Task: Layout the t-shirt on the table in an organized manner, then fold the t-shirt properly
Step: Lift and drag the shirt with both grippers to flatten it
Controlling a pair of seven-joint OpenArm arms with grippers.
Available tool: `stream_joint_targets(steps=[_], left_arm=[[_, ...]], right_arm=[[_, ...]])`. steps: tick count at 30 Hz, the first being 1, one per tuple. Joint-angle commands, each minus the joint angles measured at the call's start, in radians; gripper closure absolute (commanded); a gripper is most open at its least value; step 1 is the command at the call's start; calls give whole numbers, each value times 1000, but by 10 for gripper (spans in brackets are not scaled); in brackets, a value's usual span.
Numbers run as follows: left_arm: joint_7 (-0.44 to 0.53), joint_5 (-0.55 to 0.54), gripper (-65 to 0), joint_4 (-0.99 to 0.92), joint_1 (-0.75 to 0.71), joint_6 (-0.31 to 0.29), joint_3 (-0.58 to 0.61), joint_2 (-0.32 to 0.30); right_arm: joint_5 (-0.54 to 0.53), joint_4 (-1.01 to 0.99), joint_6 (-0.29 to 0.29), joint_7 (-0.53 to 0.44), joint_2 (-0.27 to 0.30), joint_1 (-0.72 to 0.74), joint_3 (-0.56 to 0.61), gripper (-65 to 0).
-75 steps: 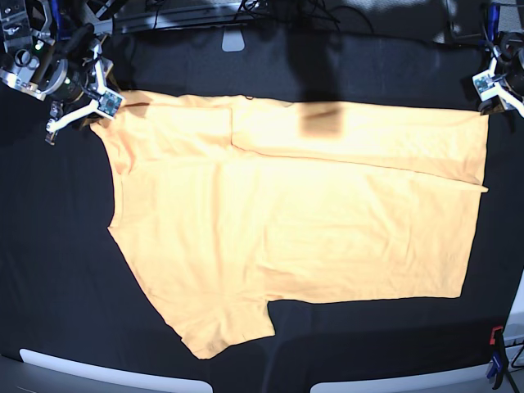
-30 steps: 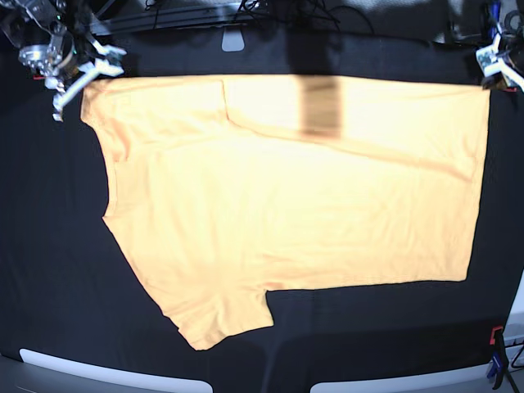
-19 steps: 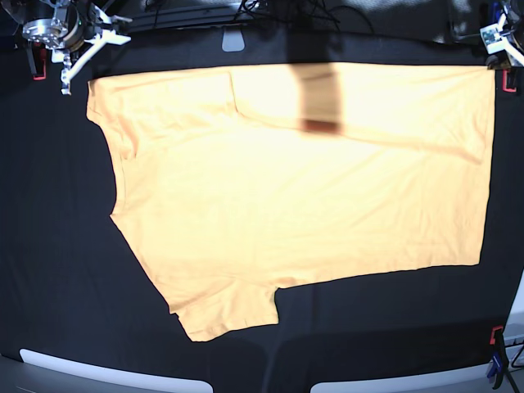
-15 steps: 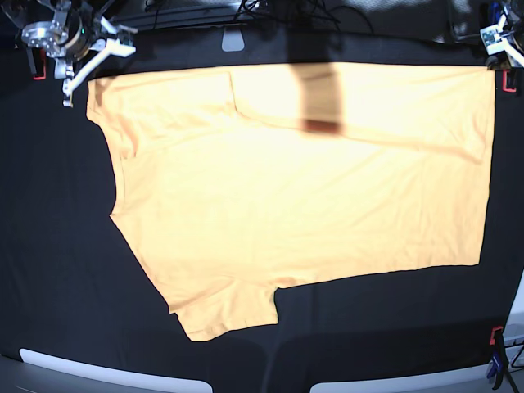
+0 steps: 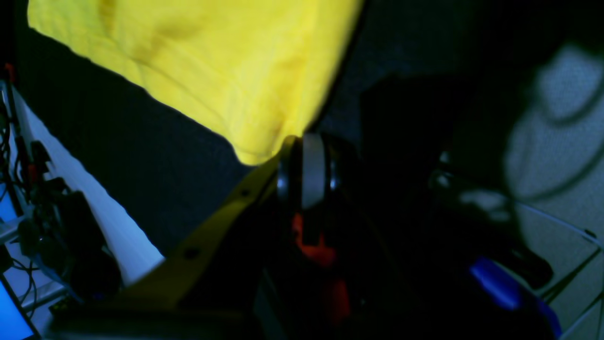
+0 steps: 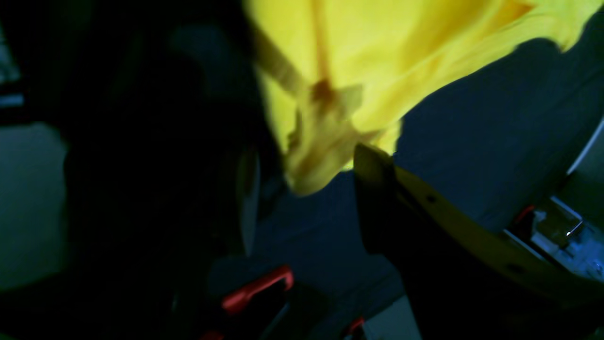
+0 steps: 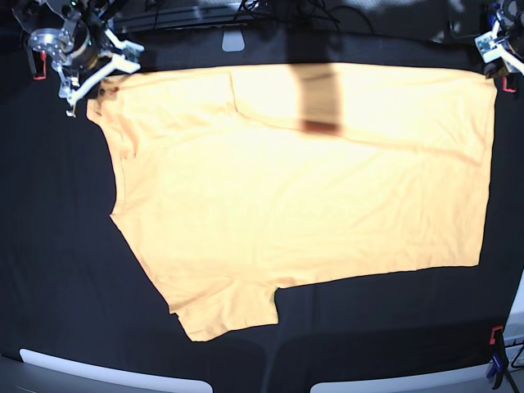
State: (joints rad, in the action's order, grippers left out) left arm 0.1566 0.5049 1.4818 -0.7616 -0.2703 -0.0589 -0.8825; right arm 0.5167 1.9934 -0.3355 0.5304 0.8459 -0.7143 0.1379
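Observation:
The pale orange-yellow t-shirt (image 7: 303,188) lies spread flat on the black table (image 7: 57,246), with one sleeve pointing to the front. My right gripper (image 7: 92,72) is at the shirt's back left corner. In the right wrist view it (image 6: 306,158) is open, and the bunched corner of the shirt (image 6: 401,56) lies between its fingers. My left gripper (image 7: 494,51) is at the back right corner. In the left wrist view its fingers stand close together (image 5: 297,146) where the edge of the shirt (image 5: 212,56) runs in, so it looks shut on that corner.
Red clamps sit on the table's back edge by both corners (image 7: 36,65) (image 7: 508,84), also close under each wrist (image 5: 311,245) (image 6: 257,288). A red-and-blue clamp (image 7: 495,352) is at the front right. Cables and a grey tab (image 7: 233,41) line the back edge.
Both arms drew the shirt toward the back edge and it settled flat. My right gripper, open and off the cloth, came back over the back left corner. The left gripper moved a short way and rose a little.

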Motion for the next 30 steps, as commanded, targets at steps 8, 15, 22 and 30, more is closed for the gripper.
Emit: stream_joint_targets(steps=[8, 15, 22, 30], left_arm=[[-2, 3, 0, 6, -3, -3, -7, -15], [-4, 3, 0, 6, -3, -3, -7, -15], [-5, 3, 0, 6, 0, -3, -7, -15], [-7, 3, 0, 6, 0, 24, -8, -15]], right_arm=[[6, 9, -60, -11, 15, 34, -5, -311], [4, 9, -97, -51, 15, 24, -5, -301], [3, -3, -105, -87, -8, 64, -4, -260], [8, -59, -118, -84, -23, 102, -4, -260]])
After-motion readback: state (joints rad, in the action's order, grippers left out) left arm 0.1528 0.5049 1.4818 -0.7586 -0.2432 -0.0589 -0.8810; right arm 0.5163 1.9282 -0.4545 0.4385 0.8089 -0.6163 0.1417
